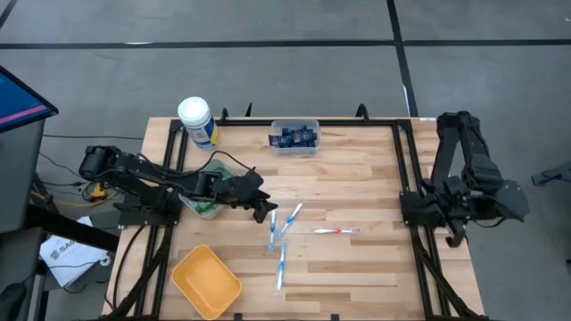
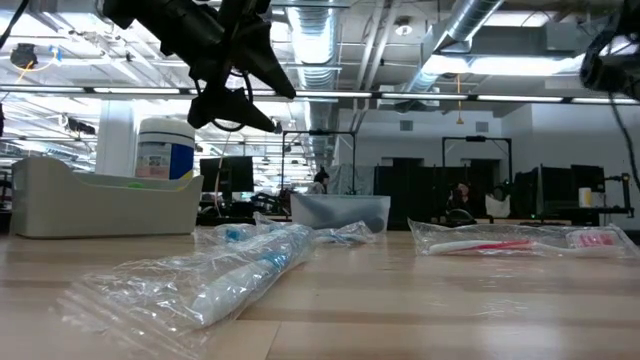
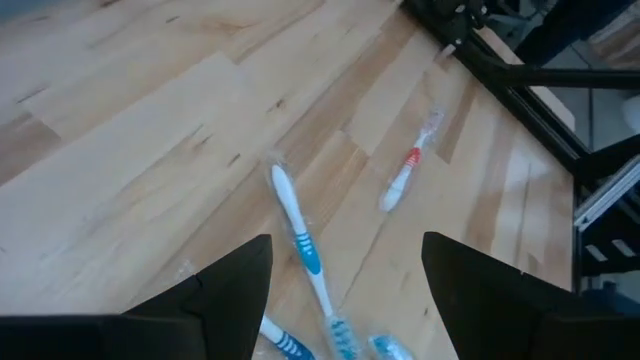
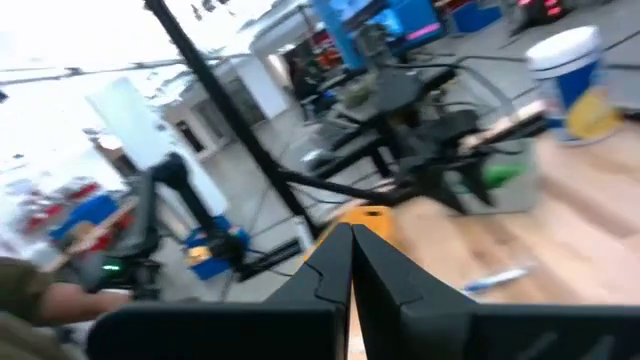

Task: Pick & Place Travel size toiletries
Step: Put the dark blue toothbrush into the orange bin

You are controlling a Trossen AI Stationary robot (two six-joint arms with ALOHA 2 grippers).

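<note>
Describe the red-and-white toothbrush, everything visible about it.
The red-and-white toothbrush is slim, with a white body and a red section, sealed in a clear crinkled plastic wrapper. It lies flat on the wooden table, alone, to the right of the white-blue toothbrushes and touching none of them. The low view shows it as a pinkish-red stick inside glossy film. No gripper touches it; the open left gripper hovers over the white-blue ones.
</note>
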